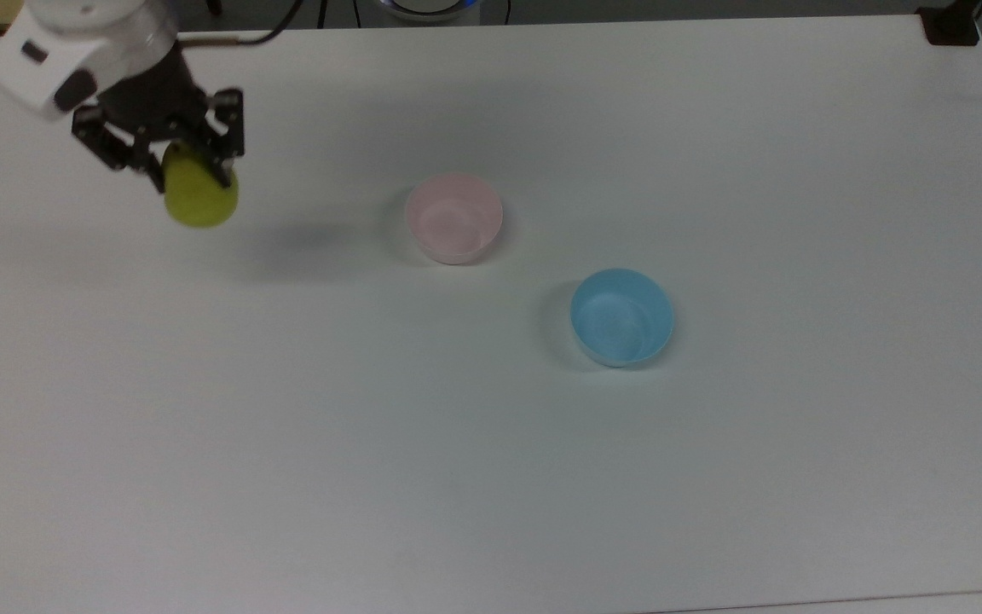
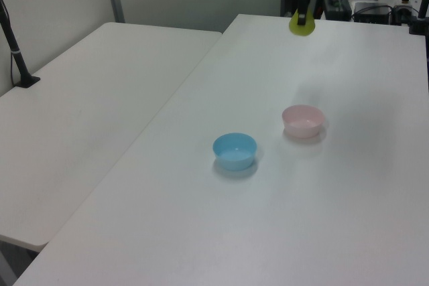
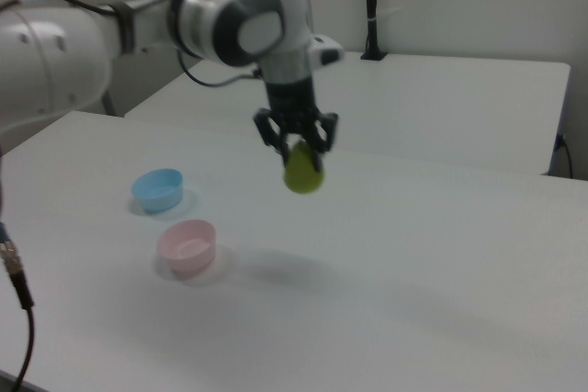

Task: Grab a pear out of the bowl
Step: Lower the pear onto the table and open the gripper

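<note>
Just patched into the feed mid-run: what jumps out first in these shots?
The yellow-green pear stands out, held off the table in the black claw at the top view's upper left, its shadow below on the white table. Near the middle sit two empty bowls, apart from each other: the pink bowl and the light blue bowl.

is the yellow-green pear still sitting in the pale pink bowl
No: in the top view the small round pale pink bowl holds nothing, and the yellow-green pear hangs in the black two-finger gripper off to the top view's left.
</note>
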`<state>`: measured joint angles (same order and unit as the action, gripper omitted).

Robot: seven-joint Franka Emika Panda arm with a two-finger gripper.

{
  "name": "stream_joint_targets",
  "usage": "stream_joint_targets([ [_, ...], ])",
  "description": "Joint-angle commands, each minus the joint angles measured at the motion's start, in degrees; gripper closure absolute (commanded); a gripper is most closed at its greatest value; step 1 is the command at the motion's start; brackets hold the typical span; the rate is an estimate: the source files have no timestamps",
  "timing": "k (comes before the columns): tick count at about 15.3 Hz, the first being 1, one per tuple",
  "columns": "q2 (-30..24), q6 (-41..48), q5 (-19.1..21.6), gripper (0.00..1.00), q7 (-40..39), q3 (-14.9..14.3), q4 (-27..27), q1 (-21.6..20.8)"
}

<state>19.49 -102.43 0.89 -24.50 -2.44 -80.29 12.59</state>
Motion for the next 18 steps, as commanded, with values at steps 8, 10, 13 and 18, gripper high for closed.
stream_joint_targets([
  [8,14.34,-13.05,0.17,1.0,1.39,-0.9,2.42,3.94],
  [10,15.57,-13.14,-0.01,1.0,1.3,-0.99,2.25,3.94],
  [13,16.9,-14.11,-0.27,0.97,1.3,-0.99,2.07,3.94],
  [18,16.64,-14.47,-0.54,0.19,1.47,-1.6,1.63,4.38],
])
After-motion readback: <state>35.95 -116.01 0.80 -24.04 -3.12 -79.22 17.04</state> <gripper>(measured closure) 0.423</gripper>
